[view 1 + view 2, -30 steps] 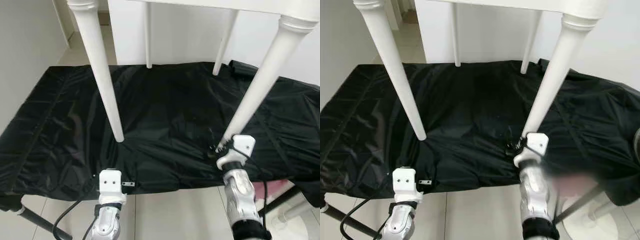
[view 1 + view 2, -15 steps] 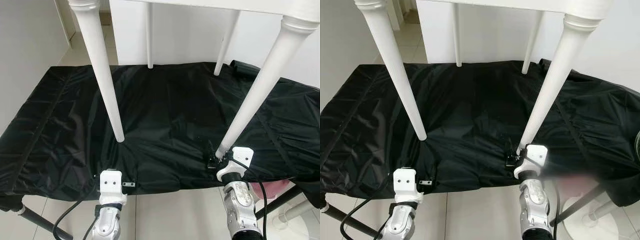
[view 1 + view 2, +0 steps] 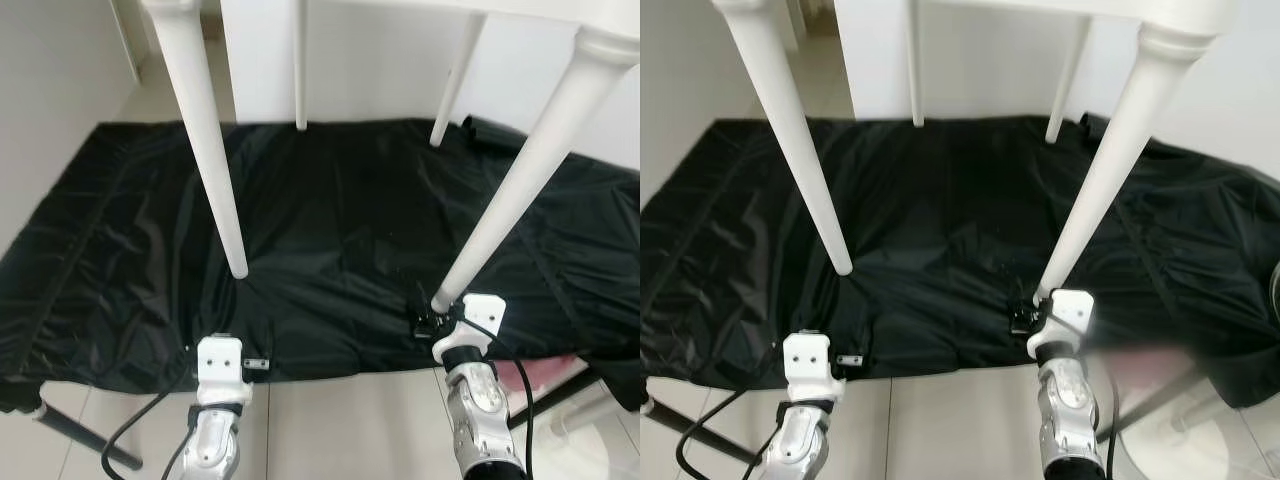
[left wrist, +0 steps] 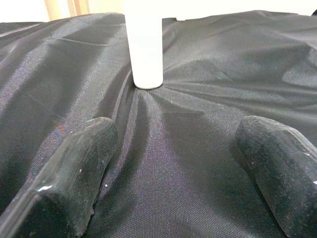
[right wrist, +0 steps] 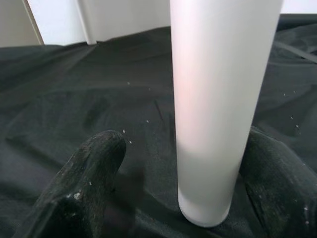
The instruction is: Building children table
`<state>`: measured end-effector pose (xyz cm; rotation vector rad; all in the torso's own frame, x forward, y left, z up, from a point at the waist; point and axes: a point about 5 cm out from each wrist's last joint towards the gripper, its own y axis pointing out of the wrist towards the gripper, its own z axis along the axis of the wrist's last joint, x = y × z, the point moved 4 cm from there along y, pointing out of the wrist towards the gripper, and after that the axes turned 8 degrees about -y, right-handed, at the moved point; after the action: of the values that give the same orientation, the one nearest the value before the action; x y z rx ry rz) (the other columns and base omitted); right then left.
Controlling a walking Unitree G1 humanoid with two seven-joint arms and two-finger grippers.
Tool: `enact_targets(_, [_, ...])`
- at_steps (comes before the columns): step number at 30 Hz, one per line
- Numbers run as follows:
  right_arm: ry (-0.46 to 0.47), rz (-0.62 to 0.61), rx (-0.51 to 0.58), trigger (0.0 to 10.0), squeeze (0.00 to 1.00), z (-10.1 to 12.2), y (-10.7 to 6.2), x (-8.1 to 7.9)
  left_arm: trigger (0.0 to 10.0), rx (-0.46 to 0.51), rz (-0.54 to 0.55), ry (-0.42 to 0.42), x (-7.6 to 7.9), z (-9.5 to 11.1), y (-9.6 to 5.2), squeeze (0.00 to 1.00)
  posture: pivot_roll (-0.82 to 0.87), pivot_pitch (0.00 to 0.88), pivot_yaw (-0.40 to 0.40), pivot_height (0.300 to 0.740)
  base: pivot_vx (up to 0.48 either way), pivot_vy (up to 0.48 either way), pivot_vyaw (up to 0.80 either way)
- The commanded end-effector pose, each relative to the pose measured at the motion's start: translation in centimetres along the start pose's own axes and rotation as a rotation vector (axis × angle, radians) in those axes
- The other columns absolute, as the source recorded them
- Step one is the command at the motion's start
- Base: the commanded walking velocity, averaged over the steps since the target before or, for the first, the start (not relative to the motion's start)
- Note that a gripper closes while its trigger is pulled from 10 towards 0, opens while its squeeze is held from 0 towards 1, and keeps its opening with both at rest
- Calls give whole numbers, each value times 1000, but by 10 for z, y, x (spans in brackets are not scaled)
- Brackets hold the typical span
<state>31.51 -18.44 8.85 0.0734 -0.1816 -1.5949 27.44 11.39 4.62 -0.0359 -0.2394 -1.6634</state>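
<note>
**A:** Between right gripper (image 5: 178, 188) fingers (image 5: 84, 183): near right table leg (image 5: 218, 99), foot down on black cloth (image 5: 74, 89). Spread wide, one finger each side of leg, gap on left side only, gripping nothing.

**B:** Left side?

**A:** Ahead of left gripper (image 4: 173, 173): near left table leg (image 4: 144, 44), well beyond fingertips (image 4: 84, 144), not between them. Also wide open, empty, low over cloth, just inside front edge.

**B:** Table position?

**A:** Standing on all four legs on cloth. Far left leg (image 3: 300, 65) and far right leg (image 3: 452, 85) near cloth's back edge, close to white wall (image 3: 370, 60). Tabletop rim (image 3: 1080, 12) at top of head views, above both arms.

**B:** Room around?

**A:** Open cloth between four legs, creased, pulled into folds at near left foot. Cloth front edge right by both wrists, tiled floor (image 3: 340, 420) below. Dark bar (image 3: 85, 445) and black cable (image 3: 140, 425) by left arm. Pink object (image 3: 535, 375) beside right arm, blurred, can't identify.
</note>
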Motion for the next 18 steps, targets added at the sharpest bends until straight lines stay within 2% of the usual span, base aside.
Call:
enact_targets(1, [-3,7,-28,10000,0,-5,-2,-1,10000,244,-657,-79,138,261,158,0,87,135,-33,740,0,0,0])
enact_targets(18, [-27,18,-30,10000,0,-4,-2,0,10000,253,-657,-77,138,258,157,0,80,128,-45,740,0,0,0])
